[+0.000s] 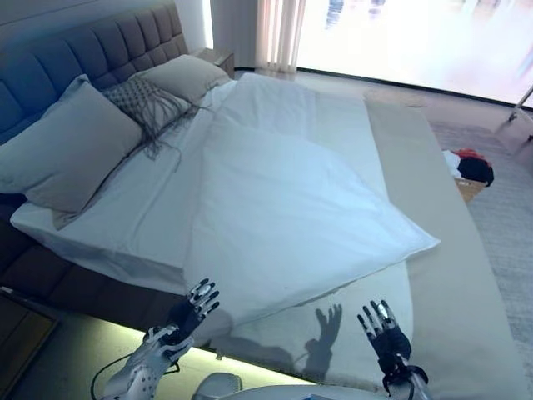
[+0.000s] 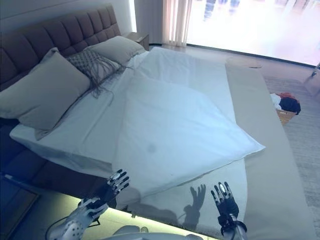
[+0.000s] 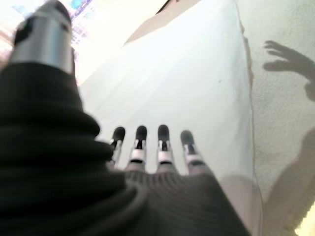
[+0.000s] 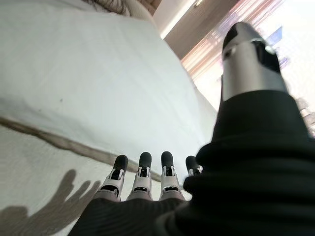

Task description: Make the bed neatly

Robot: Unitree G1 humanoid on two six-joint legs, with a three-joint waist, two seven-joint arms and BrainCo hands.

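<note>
The bed (image 1: pixel 466 275) carries a skewed white duvet (image 1: pixel 283 217) just ahead of both hands. The left hand (image 1: pixel 193 310) and right hand (image 1: pixel 381 330) hover spread and empty, likely ready to grab its near edge.

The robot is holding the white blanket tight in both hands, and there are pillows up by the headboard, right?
Not quite. Both the left hand and right hand are open and holding nothing, hovering near the edge of the white blanket; each wrist view shows straight fingers. The pillows are by the headboard.

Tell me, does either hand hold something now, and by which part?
Nothing is held. The left hand and the right hand are both open, fingers straight, above the near edge of the white duvet.
</note>
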